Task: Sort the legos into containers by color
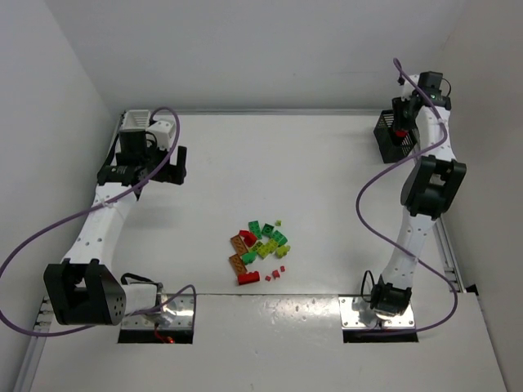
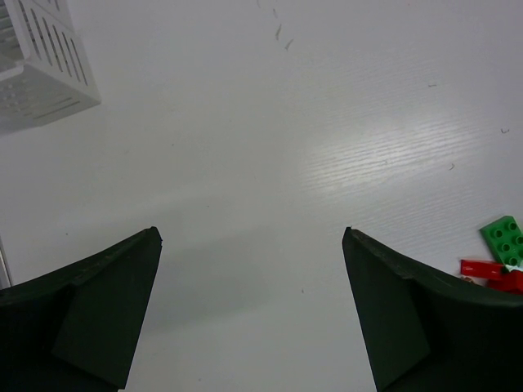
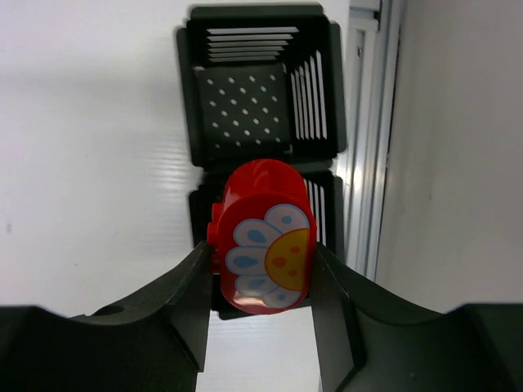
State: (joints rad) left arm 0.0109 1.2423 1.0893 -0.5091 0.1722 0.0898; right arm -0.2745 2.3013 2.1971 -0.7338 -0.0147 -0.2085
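The right hand (image 3: 261,265) is at the far right corner of the counter (image 1: 327,180), pinching a red brick (image 3: 263,237) with a flower printed on its face, held above the black bin (image 3: 315,98). The left hand (image 2: 252,245) is spread wide with nothing between its fingers, over bare surface at the far left, near the white bin (image 1: 137,122). The loose legos (image 1: 260,249) lie heaped mid-counter, well apart from both bins.

Bright, even overhead light, sharp pictures.
Soft glare on the table (image 2: 359,155); faint shadow beneath the left gripper (image 2: 252,241).
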